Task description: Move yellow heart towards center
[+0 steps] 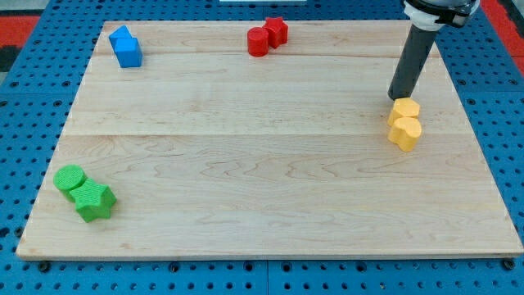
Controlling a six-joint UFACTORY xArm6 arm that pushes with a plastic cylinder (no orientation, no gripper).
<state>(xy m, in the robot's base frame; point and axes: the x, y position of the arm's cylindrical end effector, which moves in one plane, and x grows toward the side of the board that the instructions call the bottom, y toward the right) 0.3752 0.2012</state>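
Eight blocks: you have them in four pairs on the wooden board (262, 156), one pair of each colour.
Board: it is a pale wood panel lying on a blue perforated surface (33, 270); red shows at the view's top corners.
My tip: my tip (398, 97) sits at the lower end of the dark rod, on the view's right, directly above the yellow pair in the view.
Tip state: you are looking at a plain rod with nothing to open or close; it looks to touch the upper yellow block, though you cannot be sure of contact from this angle.
Yellow heart: the yellow heart (404, 133) lies near the board's right edge, about mid-height, well to the right of the centre.
Yellow hexagon: the yellow hexagon-like block (405, 108) touches the heart from above and stands between it and my tip.
Red pair: a red cylinder (258, 41) and a red star-like block (277, 31) touch each other at the view's top, near the middle.
Blue pair: two blue blocks (126, 47) are pressed together at the top left; you cannot tell their shapes for certain.
Green pair: a green cylinder (70, 179) and a green star (93, 201) touch at the bottom left.
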